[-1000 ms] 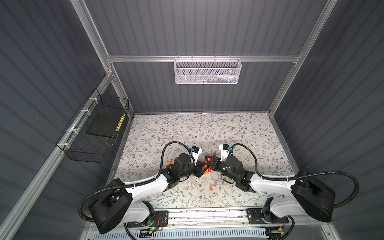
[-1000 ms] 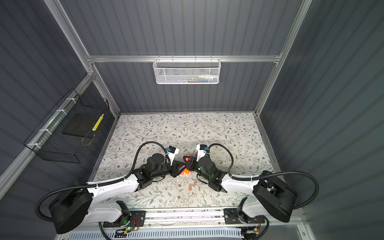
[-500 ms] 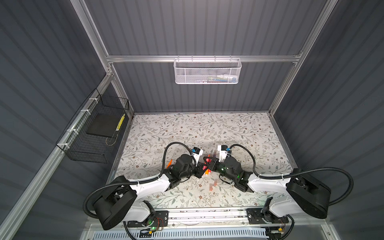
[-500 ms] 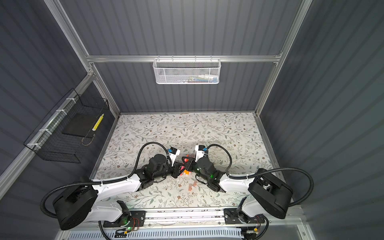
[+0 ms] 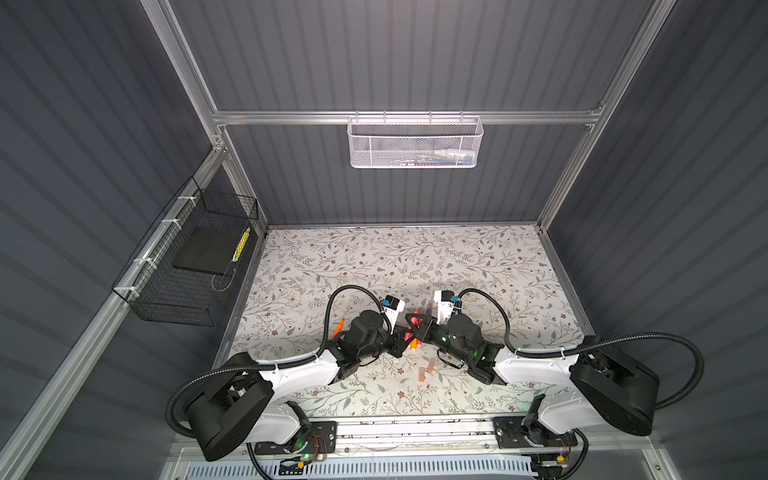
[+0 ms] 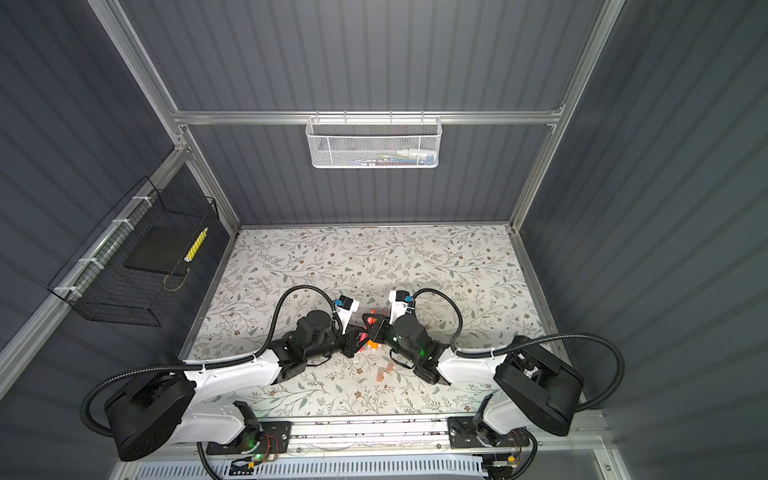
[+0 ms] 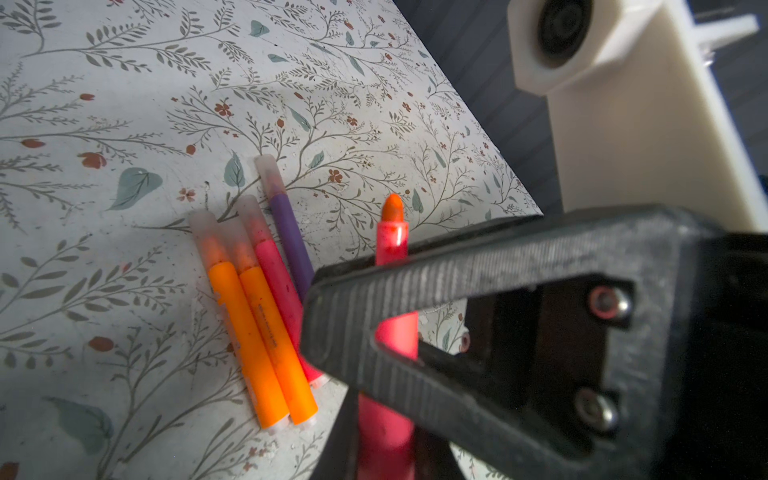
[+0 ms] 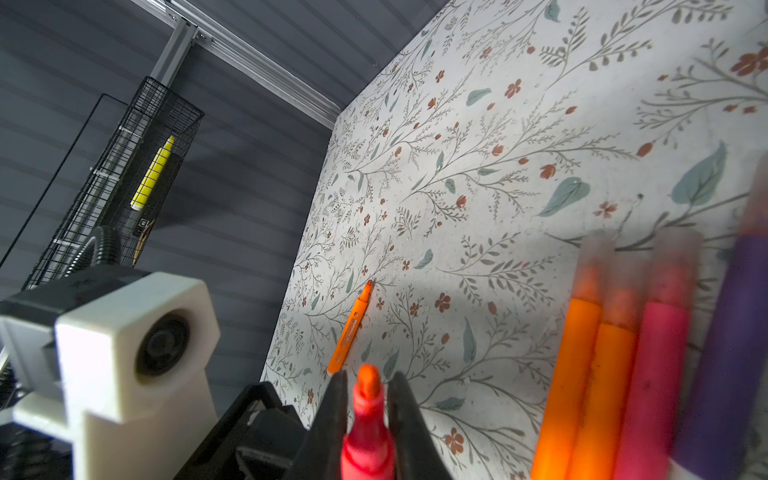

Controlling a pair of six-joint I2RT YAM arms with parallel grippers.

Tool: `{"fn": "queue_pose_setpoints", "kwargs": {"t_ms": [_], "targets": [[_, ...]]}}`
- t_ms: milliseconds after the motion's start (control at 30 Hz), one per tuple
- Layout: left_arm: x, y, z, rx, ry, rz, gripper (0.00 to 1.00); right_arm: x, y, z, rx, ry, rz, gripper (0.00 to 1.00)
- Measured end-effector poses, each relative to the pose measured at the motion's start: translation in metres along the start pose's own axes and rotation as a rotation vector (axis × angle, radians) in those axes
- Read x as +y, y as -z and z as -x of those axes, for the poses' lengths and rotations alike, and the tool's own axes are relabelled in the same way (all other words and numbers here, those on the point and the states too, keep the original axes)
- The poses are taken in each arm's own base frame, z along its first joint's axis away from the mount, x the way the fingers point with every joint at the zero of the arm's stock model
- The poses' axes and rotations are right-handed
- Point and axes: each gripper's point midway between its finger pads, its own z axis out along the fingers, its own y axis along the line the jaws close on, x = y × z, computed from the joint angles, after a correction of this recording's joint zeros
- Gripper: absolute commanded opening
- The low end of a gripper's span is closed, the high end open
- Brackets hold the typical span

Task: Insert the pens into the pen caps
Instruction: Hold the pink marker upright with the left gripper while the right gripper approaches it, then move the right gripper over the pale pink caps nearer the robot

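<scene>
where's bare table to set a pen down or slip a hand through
Crowded: front middle, where the left gripper and right gripper clamp the pink pen by the capped pens, loose pen caps in front, an uncapped orange pen by the left arm. Bare: the far half of the table, from there to the back wall.

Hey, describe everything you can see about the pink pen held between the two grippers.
The held pen is a slim pink-red plastic marker with a rounded orange tip, uncapped. The right gripper is shut on it just below the tip; the left gripper is shut on its barrel farther back. It looks raised above the table, apart from the four capped pens lying there.
</scene>
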Motion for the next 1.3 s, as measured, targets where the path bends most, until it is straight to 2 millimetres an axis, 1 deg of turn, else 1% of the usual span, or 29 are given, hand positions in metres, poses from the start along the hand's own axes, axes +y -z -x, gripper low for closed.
{"fn": "queue_pose_setpoints", "kwargs": {"t_ms": [33, 67, 133, 233, 300, 400, 467, 533, 667, 767, 900, 1100, 1300], "targets": [[0.001, 0.001, 0.0, -0.002, 0.0, 0.01, 0.0, 0.0, 0.0, 0.0, 0.001, 0.002, 0.0, 0.35], [0.003, 0.002, 0.0, -0.004, 0.001, 0.025, 0.0, 0.0, 0.001, 0.0, -0.001, 0.007, -0.003, 0.42], [0.013, 0.005, 0.002, -0.016, 0.011, 0.085, 0.0, 0.0, 0.004, 0.003, -0.007, 0.013, -0.015, 0.48], [0.031, 0.011, 0.004, -0.028, 0.032, 0.169, 0.0, 0.003, 0.014, 0.011, -0.031, 0.021, -0.026, 0.52], [0.045, 0.02, 0.007, -0.047, 0.062, 0.216, 0.0, 0.003, 0.023, 0.016, -0.048, 0.031, -0.038, 0.54], [0.074, 0.041, 0.011, -0.085, 0.118, 0.301, 0.0, -0.002, 0.038, 0.021, -0.062, 0.044, -0.075, 0.55], [0.09, 0.056, 0.012, -0.107, 0.147, 0.362, 0.0, -0.012, 0.047, 0.019, -0.058, 0.06, -0.12, 0.55], [0.092, 0.064, 0.012, -0.12, 0.151, 0.377, 0.0, -0.025, 0.055, 0.016, -0.044, 0.077, -0.174, 0.55], [0.087, 0.075, 0.014, -0.146, 0.146, 0.37, 0.0, -0.047, 0.067, 0.006, 0.008, 0.12, -0.281, 0.54], [0.087, 0.078, 0.013, -0.152, 0.145, 0.372, 0.0, -0.065, 0.075, -0.006, 0.067, 0.158, -0.365, 0.52], [0.089, 0.077, 0.01, -0.143, 0.147, 0.377, 0.0, -0.082, 0.084, -0.02, 0.138, 0.198, -0.441, 0.51], [0.092, 0.073, 0.003, -0.115, 0.153, 0.383, 0.0, -0.093, 0.097, -0.037, 0.216, 0.241, -0.504, 0.49], [0.093, 0.073, 0.0, -0.112, 0.154, 0.38, 0.0, -0.099, 0.096, -0.049, 0.267, 0.273, -0.547, 0.48]]}}
